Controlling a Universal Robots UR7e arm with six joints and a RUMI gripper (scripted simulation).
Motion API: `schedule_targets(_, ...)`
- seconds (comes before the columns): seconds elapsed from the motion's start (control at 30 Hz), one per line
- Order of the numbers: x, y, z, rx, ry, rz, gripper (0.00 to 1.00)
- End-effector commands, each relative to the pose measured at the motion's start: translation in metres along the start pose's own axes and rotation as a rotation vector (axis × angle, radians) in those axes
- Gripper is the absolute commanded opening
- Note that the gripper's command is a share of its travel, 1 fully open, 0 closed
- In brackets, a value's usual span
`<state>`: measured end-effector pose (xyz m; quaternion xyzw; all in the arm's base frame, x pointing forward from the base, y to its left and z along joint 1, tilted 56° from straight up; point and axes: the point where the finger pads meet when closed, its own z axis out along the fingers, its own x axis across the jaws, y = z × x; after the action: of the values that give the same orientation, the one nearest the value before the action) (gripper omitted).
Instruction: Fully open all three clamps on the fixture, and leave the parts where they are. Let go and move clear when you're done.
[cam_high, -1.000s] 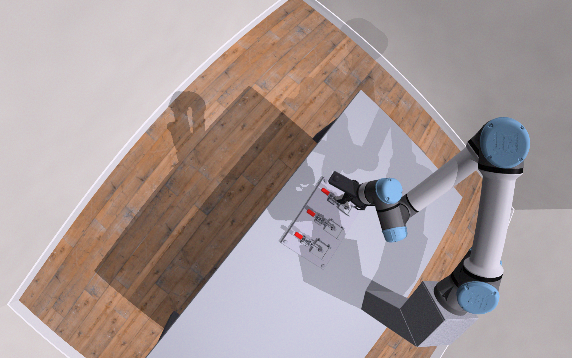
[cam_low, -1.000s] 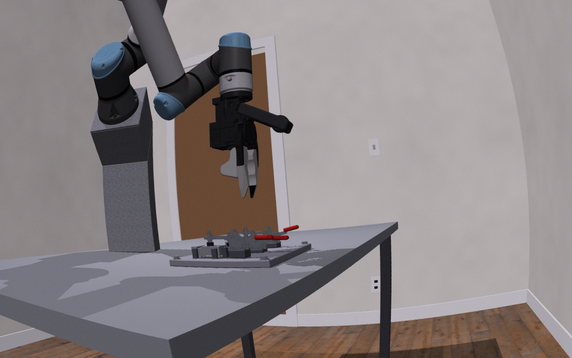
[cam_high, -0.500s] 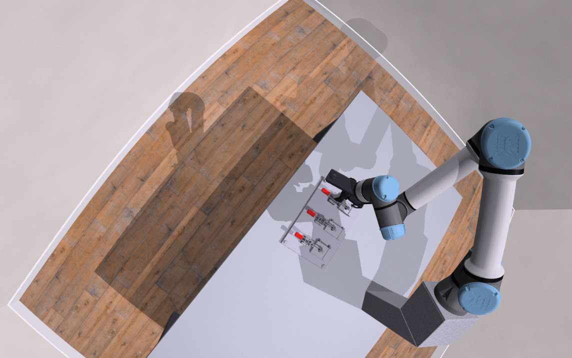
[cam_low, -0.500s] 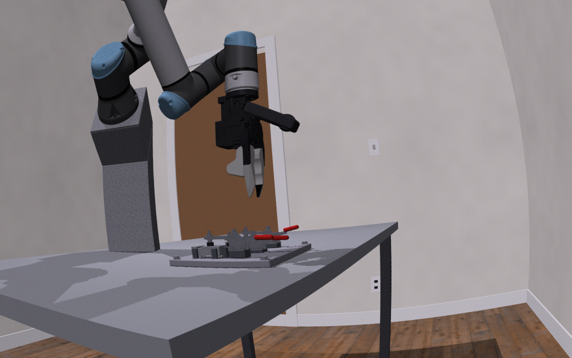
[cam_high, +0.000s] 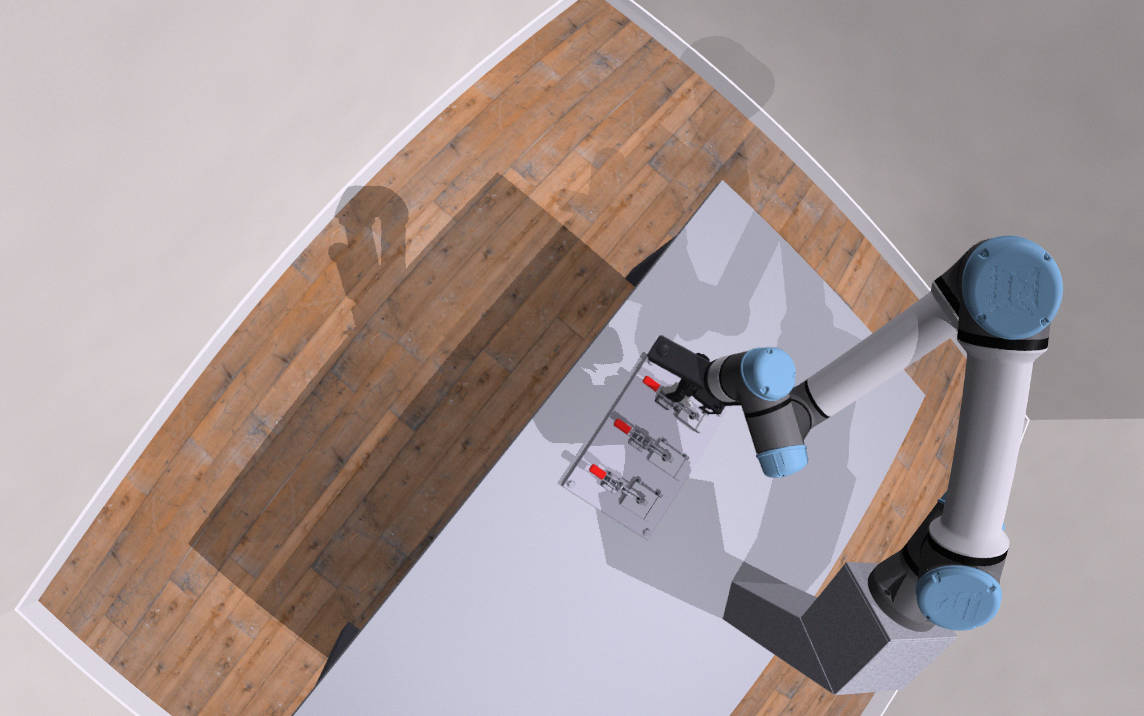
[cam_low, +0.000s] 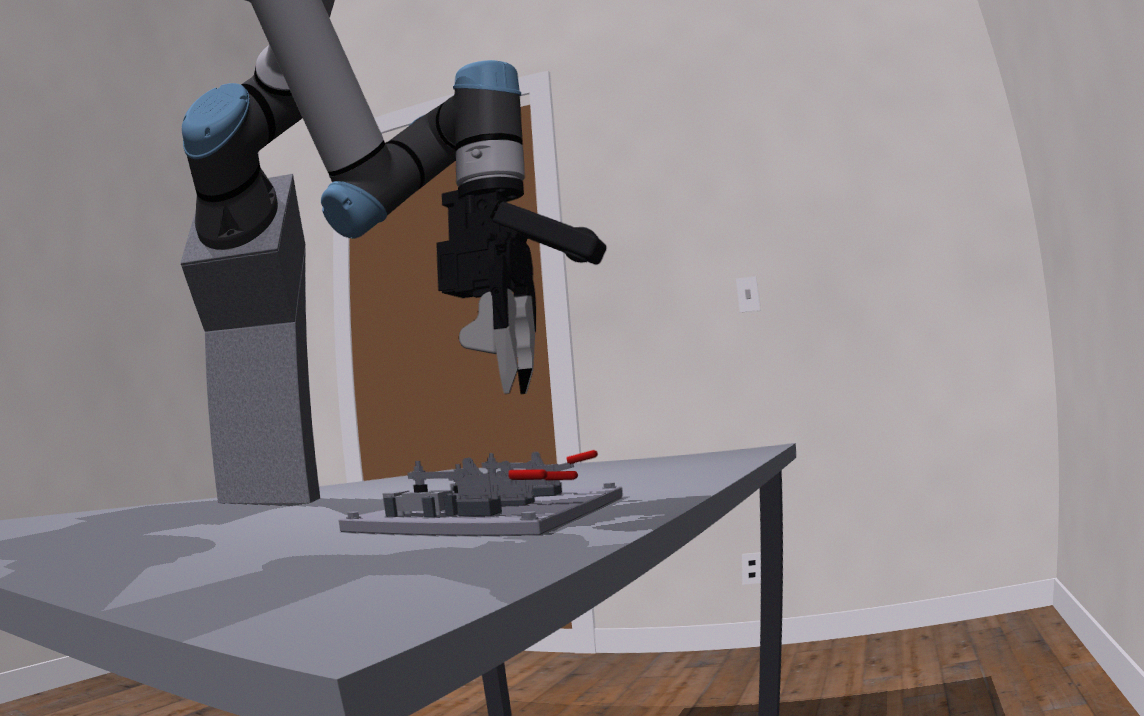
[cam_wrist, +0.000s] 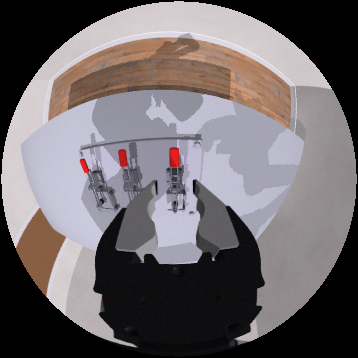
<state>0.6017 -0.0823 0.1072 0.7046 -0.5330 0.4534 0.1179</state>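
Clamps (cam_high: 647, 442) (cam_low: 479, 484) (cam_wrist: 131, 179) on their fixture (cam_high: 603, 509) (cam_low: 438, 526) (cam_wrist: 195, 162), released pincer (cam_high: 687, 371) (cam_low: 514, 391) (cam_wrist: 175, 181) (only partway open) overhead, table (cam_high: 506, 591) (cam_low: 337, 629) (cam_wrist: 55, 175) all around, door (cam_low: 421, 379) (cam_wrist: 37, 255) behind.

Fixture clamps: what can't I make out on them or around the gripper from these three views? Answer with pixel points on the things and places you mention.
- Gripper (cam_low: 515, 391) (cam_wrist: 175, 181) fingertips, top view: hidden under the black gripper body and wrist.
- Middle clamp's base, exterior view: largely behind the nearest clamp.
- Parts under the clamp tips, wrist view: too small to tell their seating.
- Upper arm, exterior view: cut off by the top edge.
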Motion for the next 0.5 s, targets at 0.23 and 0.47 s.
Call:
schedule_targets(0.23,0.001,-0.002,0.013,0.001,0.001,0.001,0.28)
schedule_targets(0.47,0.001,-0.002,0.029,0.001,0.001,0.001,0.28)
